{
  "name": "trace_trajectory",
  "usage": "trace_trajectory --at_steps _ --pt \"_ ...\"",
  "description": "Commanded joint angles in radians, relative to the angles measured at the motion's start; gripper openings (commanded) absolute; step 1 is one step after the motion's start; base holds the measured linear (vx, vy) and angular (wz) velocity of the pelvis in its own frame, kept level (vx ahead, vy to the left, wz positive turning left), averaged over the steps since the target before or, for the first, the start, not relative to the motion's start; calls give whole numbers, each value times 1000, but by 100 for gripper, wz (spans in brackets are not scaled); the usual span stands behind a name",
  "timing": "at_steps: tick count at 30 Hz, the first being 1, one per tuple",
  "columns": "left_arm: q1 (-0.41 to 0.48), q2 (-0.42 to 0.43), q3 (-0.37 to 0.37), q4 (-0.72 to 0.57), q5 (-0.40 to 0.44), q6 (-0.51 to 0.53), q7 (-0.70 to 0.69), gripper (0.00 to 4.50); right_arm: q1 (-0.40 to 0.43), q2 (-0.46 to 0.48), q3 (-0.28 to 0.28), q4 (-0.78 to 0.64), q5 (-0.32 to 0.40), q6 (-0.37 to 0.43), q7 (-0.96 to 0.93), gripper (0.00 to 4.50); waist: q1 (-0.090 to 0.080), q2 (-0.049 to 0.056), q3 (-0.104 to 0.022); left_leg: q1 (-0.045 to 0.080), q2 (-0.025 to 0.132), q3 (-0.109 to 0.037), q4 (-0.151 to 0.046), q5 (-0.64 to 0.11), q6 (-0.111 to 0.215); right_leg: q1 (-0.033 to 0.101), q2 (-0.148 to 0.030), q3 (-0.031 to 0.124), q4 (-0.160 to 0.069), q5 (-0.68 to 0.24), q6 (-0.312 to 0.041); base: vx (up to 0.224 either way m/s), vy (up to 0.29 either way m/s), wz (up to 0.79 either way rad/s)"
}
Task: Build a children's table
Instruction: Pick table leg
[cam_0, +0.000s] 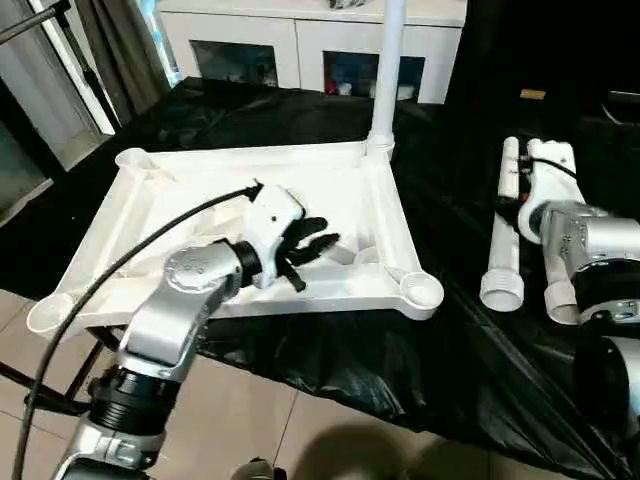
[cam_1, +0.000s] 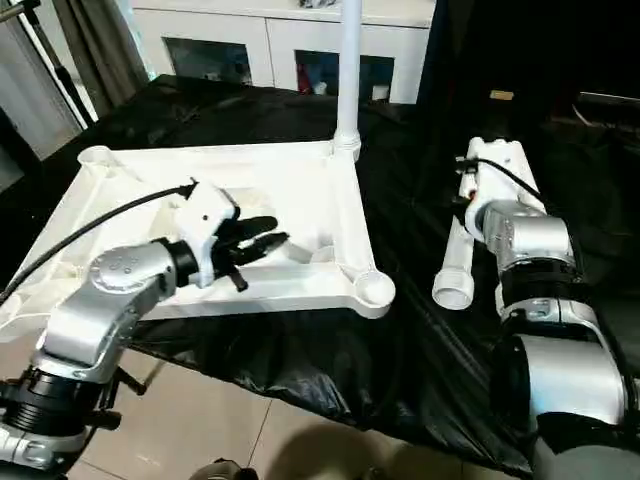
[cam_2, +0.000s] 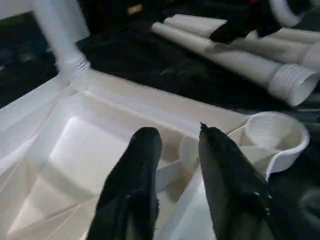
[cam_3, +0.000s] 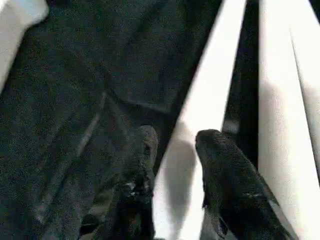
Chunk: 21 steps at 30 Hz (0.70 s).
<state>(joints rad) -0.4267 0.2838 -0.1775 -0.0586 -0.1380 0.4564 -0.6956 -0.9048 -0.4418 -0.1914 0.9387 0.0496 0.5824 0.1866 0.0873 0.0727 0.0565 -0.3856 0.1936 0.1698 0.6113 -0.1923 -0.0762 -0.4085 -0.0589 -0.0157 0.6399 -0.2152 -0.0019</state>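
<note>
Fingers of the right gripper (cam_3: 172, 150) straddle one loose leg (cam_3: 200, 130), a black finger (cam_3: 140, 165) on each side with the white tube between; whether they are pressing it or merely set around it cannot be told. On the left gripper (cam_2: 175, 145) the two fingers stand apart, holding nothing, hovering over the ribbed underside of the tabletop (cam_0: 210, 190).

The tabletop lies upside down on the black sheet (cam_0: 440, 330), sockets upward — the sensible attitude for pushing legs in from above; one leg (cam_0: 385, 70) already stands upright in the far corner socket on the robot's right. The near right corner socket (cam_0: 422, 292) is open and unfilled, as are the far left socket (cam_0: 132, 158) and the near left one (cam_0: 48, 314). The remaining loose legs (cam_0: 505, 230) lie side by side on the sheet, to the right of the tabletop and apart from it, flared ends toward the robot.

Judgement: the right arm is placed to take a leg while the left hovers over the tabletop. The near edge of the tabletop overhangs the support toward the floor (cam_0: 250, 420) — downward force at that corner could tip it; between tabletop and loose legs there is open sheet for carrying a leg across. A white cabinet (cam_0: 300, 45) stands behind, well clear.
</note>
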Motion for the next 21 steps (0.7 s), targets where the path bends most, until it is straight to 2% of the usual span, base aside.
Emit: trace_trajectory --at_steps 1,2,5,9,12,16,19,21 --pt "6 7 -13 -31 -13 16 -22 181 -26 2 -18 22 5 23 -31 183 1 -18 -79 9 10 3 -51 -63 33 61 -47 20 -65 47 -266 0 0 0" --pt "8 9 -17 -36 -14 18 -28 204 -26 1 -20 26 3 22 -39 204 1 -19 -78 10 10 3 -51 -64 33 62 -48 21 -65 43 -264 0 0 0" --pt "16 17 -22 -50 -17 24 -36 220 -31 1 -29 35 4 30 -51 219 0 -15 -78 10 10 3 -50 -65 30 61 -46 21 -65 34 -255 0 0 0" --pt "22 27 -31 -59 -23 31 -41 261 -38 3 -34 53 20 50 -52 258 -1 -15 -78 10 10 3 -51 -74 27 60 -46 20 -65 28 -256 0 0 0" --pt "21 36 -39 -63 -11 29 -41 278 -41 7 -30 74 34 107 -18 270 -1 -15 -78 12 10 4 -51 -74 27 60 -44 19 -64 35 -259 0 0 0" --pt "17 49 -52 -72 -16 42 -63 314 -38 15 -36 101 48 157 20 272 0 -21 -78 9 12 5 -50 -63 33 61 -47 20 -63 41 -265 0 0 0" --pt "23 68 -68 -100 -35 69 -99 314 -35 16 -34 120 51 171 37 272 3 -19 -79 9 13 5 -49 -49 38 60 -48 19 -60 43 -268 0 0 0" --pt "26 85 -81 -120 -44 86 -120 314 -34 15 -26 138 47 173 42 272 2 -22 -77 11 14 6 -49 -59 38 57 -47 19 -63 25 -271 0 0 0"
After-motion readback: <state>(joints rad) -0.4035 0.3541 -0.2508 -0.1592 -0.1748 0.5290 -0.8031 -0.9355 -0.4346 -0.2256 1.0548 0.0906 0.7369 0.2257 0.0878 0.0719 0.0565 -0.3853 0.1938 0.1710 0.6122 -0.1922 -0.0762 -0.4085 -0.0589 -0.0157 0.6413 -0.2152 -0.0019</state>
